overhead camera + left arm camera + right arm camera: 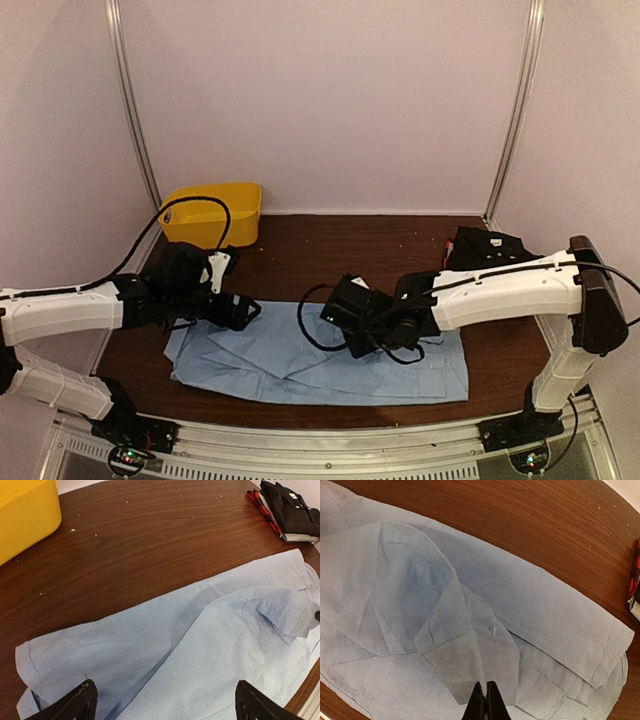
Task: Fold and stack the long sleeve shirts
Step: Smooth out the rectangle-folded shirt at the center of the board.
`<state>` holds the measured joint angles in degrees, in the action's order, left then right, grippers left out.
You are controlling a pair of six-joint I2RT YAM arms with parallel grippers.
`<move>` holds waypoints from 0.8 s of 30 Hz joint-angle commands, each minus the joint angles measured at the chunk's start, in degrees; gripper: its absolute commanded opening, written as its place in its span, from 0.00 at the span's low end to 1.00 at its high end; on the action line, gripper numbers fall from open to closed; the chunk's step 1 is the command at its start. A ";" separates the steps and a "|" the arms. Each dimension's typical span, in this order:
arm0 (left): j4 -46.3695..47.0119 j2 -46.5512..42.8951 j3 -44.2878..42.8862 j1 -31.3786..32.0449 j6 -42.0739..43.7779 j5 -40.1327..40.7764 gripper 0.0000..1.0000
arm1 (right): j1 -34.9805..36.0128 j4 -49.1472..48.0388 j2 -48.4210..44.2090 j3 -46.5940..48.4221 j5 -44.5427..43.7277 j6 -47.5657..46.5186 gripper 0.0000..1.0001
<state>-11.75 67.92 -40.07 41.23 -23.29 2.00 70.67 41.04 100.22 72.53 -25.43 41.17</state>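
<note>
The light blue shirt (320, 365) lies spread and partly folded across the front of the table; it also shows in the left wrist view (200, 645) and the right wrist view (545, 610). My right gripper (486, 700) is shut on a raised fold of its sleeve cloth, above the shirt's middle (335, 318). My left gripper (165, 702) is open and empty, hovering over the shirt's left part (245, 312). The black shirt (485, 248) lies folded at the back right, on top of a pale grey one (300, 537).
The yellow bin (215, 210) stands at the back left, also in the left wrist view (25, 515). A red patterned cloth (262, 507) lies at the folded stack's edge. Bare brown table (330, 250) runs behind the blue shirt.
</note>
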 commanded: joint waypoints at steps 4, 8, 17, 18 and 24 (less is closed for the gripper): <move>9.24 0.39 5.79 -0.19 -3.40 -2.88 0.97 | -8.86 0.75 -5.55 -4.52 8.19 -9.78 0.00; 10.02 3.09 5.80 -0.19 -3.89 2.69 0.97 | -13.57 -0.50 -6.22 -5.78 9.59 -13.10 0.00; 10.57 6.09 5.62 -0.19 -4.64 5.12 0.97 | -22.50 -8.81 -6.10 -8.38 14.62 -17.36 0.04; 10.79 6.16 5.65 -0.19 -4.61 5.16 0.98 | -23.23 -9.73 -6.10 -8.58 15.43 -17.69 0.05; 10.77 6.99 5.71 -0.20 -4.08 6.48 0.98 | -27.12 -14.34 -5.54 -10.05 19.96 -19.70 0.16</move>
<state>-3.79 73.84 -34.33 41.23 -27.22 6.52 45.43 31.27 95.50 63.86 -9.02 23.53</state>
